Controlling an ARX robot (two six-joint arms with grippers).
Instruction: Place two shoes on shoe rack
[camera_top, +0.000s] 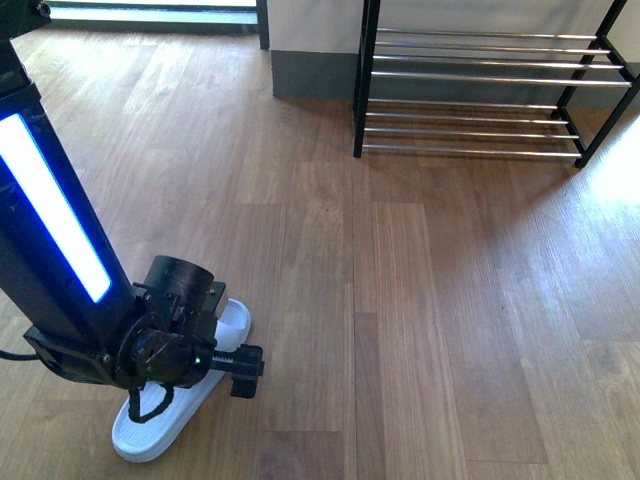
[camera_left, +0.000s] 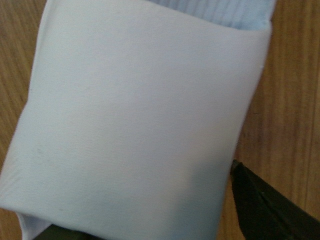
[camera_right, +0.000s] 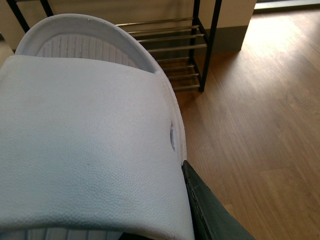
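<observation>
Left arm low at 7 o'clock. Left hand (camera_top: 205, 370) is down over white slide (camera_top: 150, 437) lying on the wood floor (camera_top: 420, 300). In the left wrist view a dark finger (camera_left: 265, 210) sits beside the strap; grip state cannot be told. Shoe rack (camera_top: 365, 80) stands at 1 o'clock, well apart. In the right wrist view, second white slide (camera_right: 85, 150) fills the frame, right hand (camera_right: 150, 235) behind it, one finger (camera_right: 210, 210) at its edge; clamped on it.

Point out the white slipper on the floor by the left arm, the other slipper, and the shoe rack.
floor slipper (camera_top: 232, 325): front view, on the end showing beyond the arm.
other slipper (camera_right: 85, 150): right wrist view, on its wide strap.
shoe rack (camera_top: 470, 76): front view, on a chrome rod.
</observation>
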